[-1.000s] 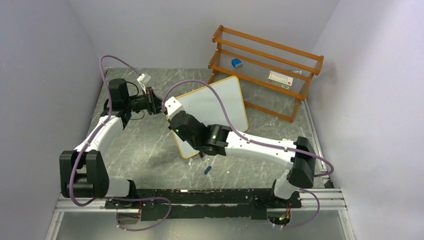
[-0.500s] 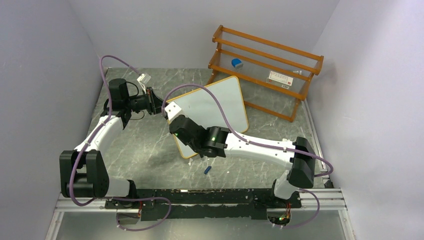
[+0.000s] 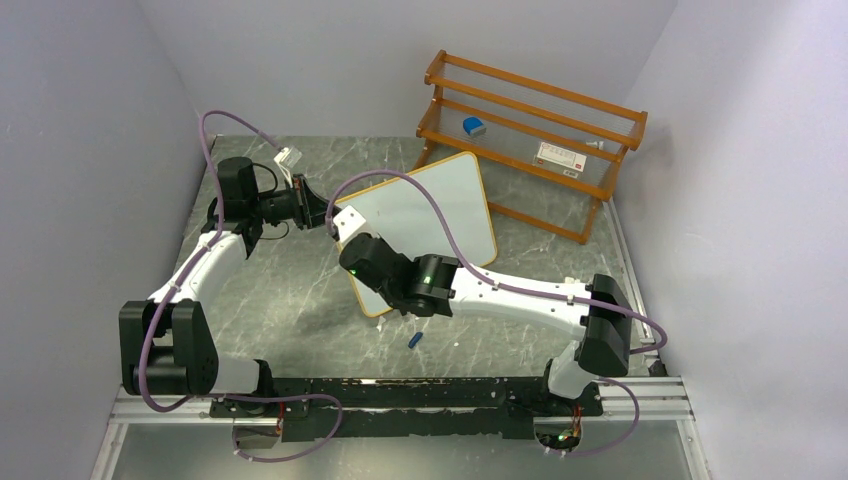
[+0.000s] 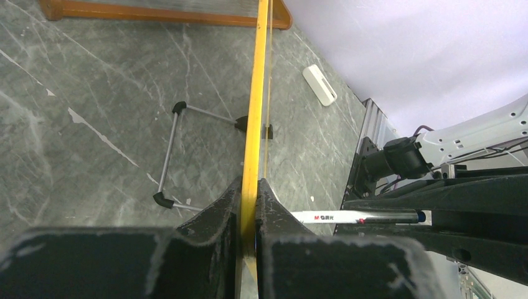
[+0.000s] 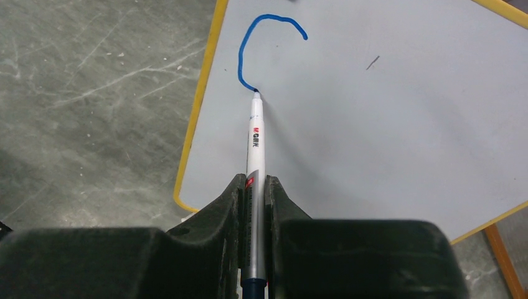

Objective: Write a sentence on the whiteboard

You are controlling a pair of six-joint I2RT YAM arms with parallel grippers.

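Note:
The whiteboard (image 3: 425, 220) stands tilted on the table, white with an orange-yellow frame. My left gripper (image 3: 322, 215) is shut on its left edge (image 4: 249, 156), seen edge-on in the left wrist view. My right gripper (image 3: 352, 238) is shut on a white marker (image 5: 256, 143) whose tip touches the board (image 5: 373, 124). Of the sentence, only one curved blue stroke (image 5: 249, 47), like the top and left side of a "C", shows near the board's upper left corner. The marker (image 4: 348, 217) also shows in the left wrist view.
An orange wooden rack (image 3: 530, 130) stands behind the board with a blue-white eraser (image 3: 473, 126) and a small box (image 3: 557, 155). A blue marker cap (image 3: 414, 340) lies on the table near the front. The board's wire foot (image 4: 171, 156) rests on the marble table.
My right gripper has moved slightly right and down along the board with the marker. The left gripper and the board have stayed put.

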